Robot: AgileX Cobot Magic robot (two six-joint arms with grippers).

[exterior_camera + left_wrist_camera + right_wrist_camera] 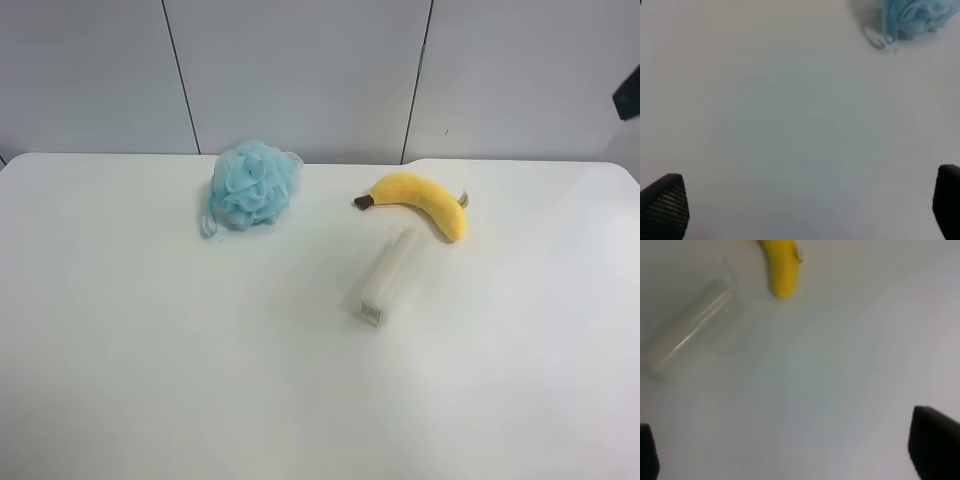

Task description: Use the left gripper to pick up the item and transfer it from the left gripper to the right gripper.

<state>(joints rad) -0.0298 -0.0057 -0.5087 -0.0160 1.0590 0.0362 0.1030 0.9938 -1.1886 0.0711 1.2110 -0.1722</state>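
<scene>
My left gripper [800, 210] and right gripper [785, 452] both hang released over bare table [150, 350]. The banana [420, 195] lies far, the translucent packet [385, 275] just nearer, the blue pouf [255, 185] left.

My claws, as my own wrist cameras see them

My left claw [805, 207] shows two black fingertips [665, 205], one faced with a fine dotted grip texture. My right claw [790, 452] shows two plain, blurred black tips [935, 447] with blunt, angular outlines.
</scene>
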